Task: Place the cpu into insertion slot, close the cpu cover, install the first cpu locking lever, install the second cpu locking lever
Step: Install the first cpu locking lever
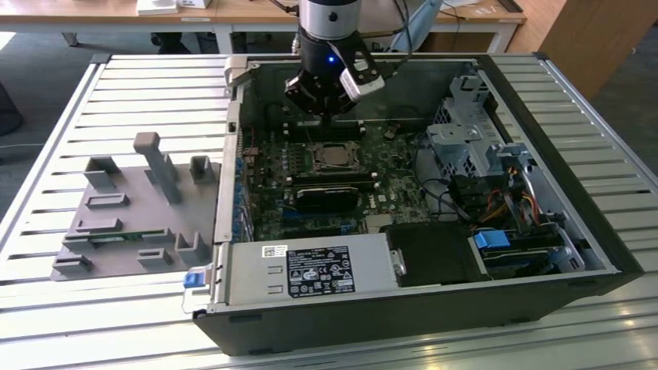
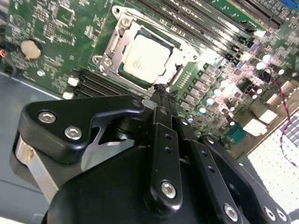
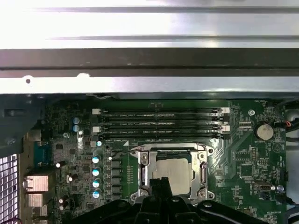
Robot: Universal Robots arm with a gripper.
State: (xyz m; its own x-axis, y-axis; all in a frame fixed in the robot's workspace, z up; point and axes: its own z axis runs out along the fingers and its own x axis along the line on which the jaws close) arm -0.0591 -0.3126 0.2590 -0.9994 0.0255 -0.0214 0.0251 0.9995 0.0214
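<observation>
The cpu (image 2: 145, 57) (image 3: 173, 171) lies flat in its socket on the green motherboard, its grey-tan top showing through the window of the cpu cover (image 2: 122, 26) (image 3: 145, 164). The silver cover lies down around the chip. My gripper (image 2: 161, 92) (image 3: 160, 184) is shut, its black fingertips together just above the socket's edge, with nothing seen between them. In the exterior view the gripper (image 1: 327, 117) hangs inside the open computer case, just behind the socket with the cpu (image 1: 331, 156).
Memory slots (image 3: 159, 123) run beside the socket, close to the case wall (image 3: 149, 84). A coin battery (image 2: 30, 48) sits on the board. A power supply (image 1: 308, 270) and a drive cage (image 1: 463, 139) fill the case's other sides. A grey fixture plate (image 1: 123, 208) lies outside the case.
</observation>
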